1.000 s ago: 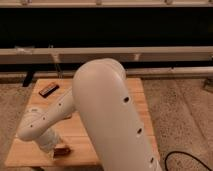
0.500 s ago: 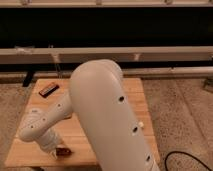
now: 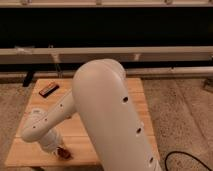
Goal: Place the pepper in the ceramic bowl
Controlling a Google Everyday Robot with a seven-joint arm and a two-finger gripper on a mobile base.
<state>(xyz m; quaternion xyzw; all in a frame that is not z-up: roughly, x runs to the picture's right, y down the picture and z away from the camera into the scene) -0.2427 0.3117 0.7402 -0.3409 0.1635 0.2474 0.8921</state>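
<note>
My gripper [image 3: 64,153] is a small dark red shape over the wooden table [image 3: 137,107], close to its front left edge. My gripper [image 3: 58,148] is down at the table surface, at the end of the white forearm [image 3: 47,121]. I cannot tell whether the gripper holds the pepper. The orange ceramic bowl is not visible; my large white upper arm [image 3: 112,115] covers much of the table.
A flat dark rectangular bar [image 3: 48,89] lies at the table's back left corner. A dark wall with pale horizontal rails [image 3: 150,51] runs behind the table. A black cable [image 3: 185,159] lies on the speckled floor at the lower right.
The arm has shifted only slightly. The gripper stays low at the table's front left.
</note>
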